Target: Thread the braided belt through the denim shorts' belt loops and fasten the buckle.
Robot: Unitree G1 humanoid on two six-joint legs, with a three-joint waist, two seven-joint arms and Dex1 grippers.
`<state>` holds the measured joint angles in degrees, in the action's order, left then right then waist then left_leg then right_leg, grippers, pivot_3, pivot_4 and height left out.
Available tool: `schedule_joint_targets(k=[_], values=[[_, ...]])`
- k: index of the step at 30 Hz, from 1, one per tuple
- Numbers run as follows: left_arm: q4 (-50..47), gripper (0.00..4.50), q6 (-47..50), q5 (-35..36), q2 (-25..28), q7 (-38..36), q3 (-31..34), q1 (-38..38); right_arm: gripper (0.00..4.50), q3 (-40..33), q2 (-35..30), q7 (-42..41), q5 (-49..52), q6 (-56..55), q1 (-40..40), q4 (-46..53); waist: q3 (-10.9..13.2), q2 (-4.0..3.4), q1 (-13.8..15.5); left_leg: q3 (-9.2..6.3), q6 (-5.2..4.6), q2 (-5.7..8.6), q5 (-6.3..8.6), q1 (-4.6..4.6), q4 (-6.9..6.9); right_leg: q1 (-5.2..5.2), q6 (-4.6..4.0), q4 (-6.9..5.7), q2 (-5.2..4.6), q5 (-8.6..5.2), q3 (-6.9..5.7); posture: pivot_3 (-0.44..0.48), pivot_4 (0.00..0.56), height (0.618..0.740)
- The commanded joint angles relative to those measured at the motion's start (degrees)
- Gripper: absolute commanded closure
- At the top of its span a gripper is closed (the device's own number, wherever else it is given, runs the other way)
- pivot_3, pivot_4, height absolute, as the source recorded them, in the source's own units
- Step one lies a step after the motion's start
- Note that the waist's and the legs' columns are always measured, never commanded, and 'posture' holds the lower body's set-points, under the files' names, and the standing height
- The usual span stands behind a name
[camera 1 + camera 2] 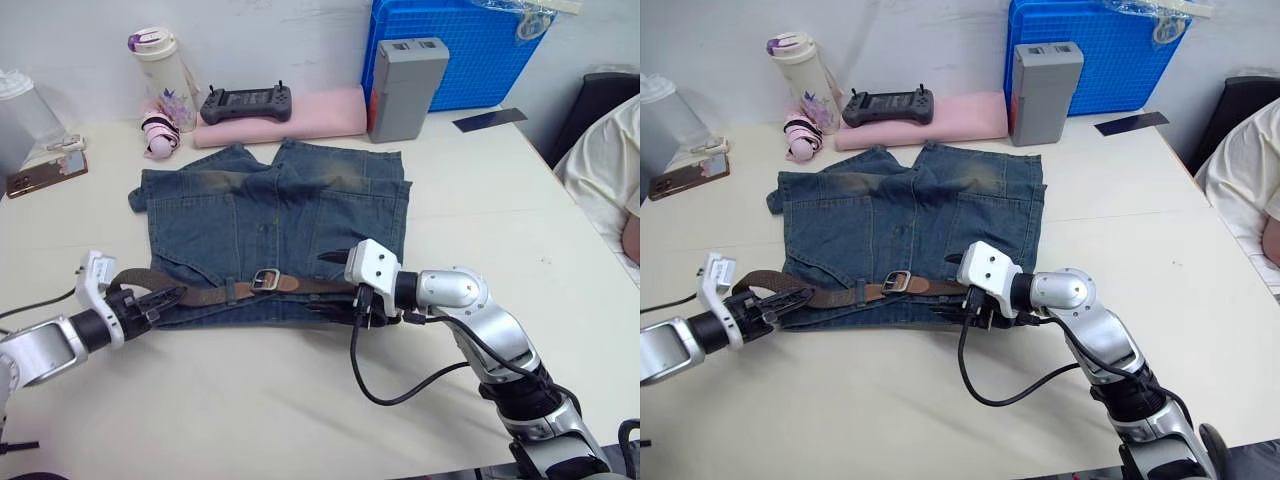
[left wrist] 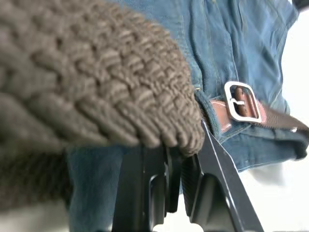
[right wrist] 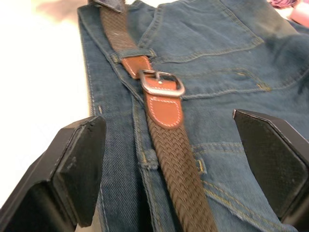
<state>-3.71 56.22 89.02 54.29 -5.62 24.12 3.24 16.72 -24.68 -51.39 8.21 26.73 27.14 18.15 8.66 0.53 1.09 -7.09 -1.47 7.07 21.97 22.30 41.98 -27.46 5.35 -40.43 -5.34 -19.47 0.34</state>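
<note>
Left eye view: the braided belt (image 1: 300, 286) runs from nine to three o'clock along the waistband of the denim shorts (image 1: 275, 225), silver buckle (image 1: 265, 280) fastened mid-waist. Left gripper (image 1: 165, 297) pinches the woven brown tail at nine o'clock. Right gripper (image 3: 181, 159) is spread wide, straddling the belt at three o'clock without touching it.

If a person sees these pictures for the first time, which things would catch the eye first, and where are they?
First, the faded blue denim shorts spread flat in the middle of the white table, with the dark brown braided belt lying along their waistband and its silver rectangular buckle near the centre. Next, the two grippers at the belt's ends: the left gripper is shut on the belt's looped end, and the right gripper hovers open over the waistband.
</note>
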Motion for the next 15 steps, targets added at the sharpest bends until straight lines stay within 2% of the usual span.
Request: schedule_joint_targets(k=[1, 5, 10, 15], values=[[4.8, 4.5, -1.4, -15.8, 2.2, -16.6, -12.0, -14.1, 0.03, 1.9, -0.8, 0.1, -2.6, -6.4, 1.1, 0.6, 0.0, 0.0, 0.1, -0.01, 0.0, 0.0, 0.0, 0.01, -0.01, 0.0, 0.0, 0.03, 0.0, 0.0, -0.01, 0.0, 0.15, 0.676], [6.8, 4.5, -4.0, -24.7, 1.3, -24.9, -18.5, -18.8, 0.03, 3.1, -1.0, 0.5, -4.6, -9.8, 1.3, -0.6, 0.0, 0.0, 0.1, -0.06, -0.03, 0.03, 0.0, 0.03, -0.01, 0.02, 0.02, 0.08, -0.03, 0.01, -0.06, 0.0, 0.15, 0.676], [8.0, 4.5, -12.9, -37.0, 1.0, -35.3, -26.2, -21.0, 0.03, 5.1, -1.9, 1.1, -8.4, -15.5, 1.2, -2.2, 0.0, -0.01, -0.3, -0.07, -0.04, 0.03, 0.0, 0.04, -0.03, -0.01, 0.02, 0.11, -0.02, 0.01, -0.07, 0.0, 0.15, 0.676], [13.3, 4.5, -19.5, -45.6, -1.5, -40.2, -29.6, -23.2, 0.03, 7.7, -1.9, 2.1, -12.7, -21.7, 1.5, -4.4, 0.0, -0.01, -0.2, -0.08, -0.04, 0.04, 0.0, 0.04, -0.02, -0.01, 0.02, 0.1, -0.02, 0.01, -0.08, 0.0, 0.15, 0.676]])
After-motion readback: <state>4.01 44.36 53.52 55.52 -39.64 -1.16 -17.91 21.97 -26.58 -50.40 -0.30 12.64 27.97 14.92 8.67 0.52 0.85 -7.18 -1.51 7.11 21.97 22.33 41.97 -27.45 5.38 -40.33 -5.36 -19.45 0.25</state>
